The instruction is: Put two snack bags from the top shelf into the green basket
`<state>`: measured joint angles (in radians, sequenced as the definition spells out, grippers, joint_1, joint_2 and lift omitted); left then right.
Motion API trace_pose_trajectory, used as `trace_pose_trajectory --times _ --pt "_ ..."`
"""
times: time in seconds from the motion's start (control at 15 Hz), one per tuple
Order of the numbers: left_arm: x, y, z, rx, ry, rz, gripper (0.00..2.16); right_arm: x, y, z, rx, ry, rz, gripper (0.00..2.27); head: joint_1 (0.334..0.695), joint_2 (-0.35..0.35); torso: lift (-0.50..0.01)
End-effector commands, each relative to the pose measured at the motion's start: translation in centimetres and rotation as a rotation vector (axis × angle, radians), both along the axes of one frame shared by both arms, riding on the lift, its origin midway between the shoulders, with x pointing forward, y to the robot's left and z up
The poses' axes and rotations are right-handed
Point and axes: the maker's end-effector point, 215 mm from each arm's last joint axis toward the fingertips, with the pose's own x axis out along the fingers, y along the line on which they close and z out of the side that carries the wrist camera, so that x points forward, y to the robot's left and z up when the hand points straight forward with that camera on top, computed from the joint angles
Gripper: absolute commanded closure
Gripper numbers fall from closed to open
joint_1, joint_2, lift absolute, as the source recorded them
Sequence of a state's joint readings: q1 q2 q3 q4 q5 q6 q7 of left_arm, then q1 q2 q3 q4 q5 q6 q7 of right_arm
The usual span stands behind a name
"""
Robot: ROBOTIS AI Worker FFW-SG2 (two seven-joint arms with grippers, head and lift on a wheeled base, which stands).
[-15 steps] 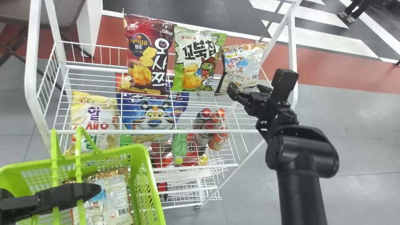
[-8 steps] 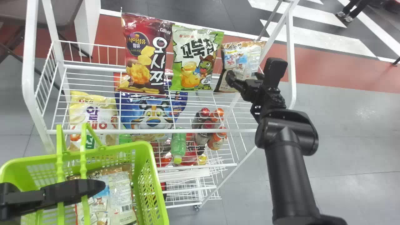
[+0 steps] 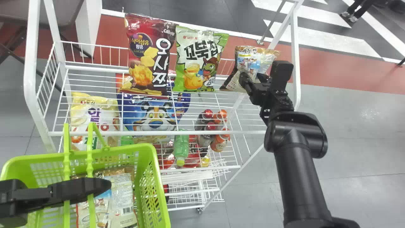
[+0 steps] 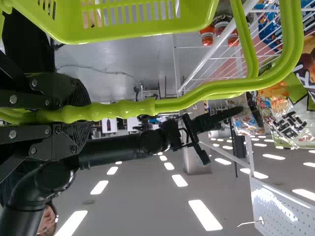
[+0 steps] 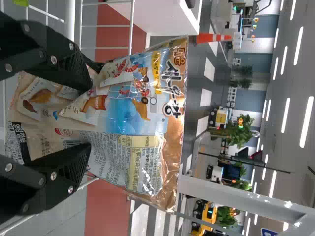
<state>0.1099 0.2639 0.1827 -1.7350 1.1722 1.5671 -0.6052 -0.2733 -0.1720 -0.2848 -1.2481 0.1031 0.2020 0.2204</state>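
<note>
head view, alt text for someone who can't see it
The right gripper pinches a gold-topped snack bag at the right end of a white wire top shelf, beside a green-and-white bag. Lower left, the left gripper holds a green basket, another snack bag inside.

Near, the left gripper [image 3: 95, 188] clamps the green basket's [image 4: 123, 35] handles [image 4: 197, 93]. Far and right, the right gripper [image 3: 262, 77] meets a snack bag [image 4: 247, 123]; left of it stands a green-and-white bag [image 4: 290, 127].
</note>
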Motion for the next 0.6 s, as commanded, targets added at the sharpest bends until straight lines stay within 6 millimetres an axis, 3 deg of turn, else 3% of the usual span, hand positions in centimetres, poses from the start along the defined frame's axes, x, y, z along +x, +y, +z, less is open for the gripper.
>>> trace_pose_trajectory --times 0.0,0.33,0.53 --pt "-0.2 -0.1 0.0 0.001 0.003 -0.006 2.14 -2.0 0.1 1.0 -0.009 -0.012 -0.001 2.24 0.695 -0.350 -0.001" --pt "-0.1 0.2 -0.2 0.006 0.005 -0.005 2.14 -5.7 1.1 2.5 -0.020 0.018 -0.024 2.24 0.695 -0.350 -0.001" --pt "-0.1 0.2 0.0 0.002 0.003 -0.005 2.14 -7.0 3.4 4.1 -0.025 0.017 0.005 2.24 0.695 -0.350 -0.001"
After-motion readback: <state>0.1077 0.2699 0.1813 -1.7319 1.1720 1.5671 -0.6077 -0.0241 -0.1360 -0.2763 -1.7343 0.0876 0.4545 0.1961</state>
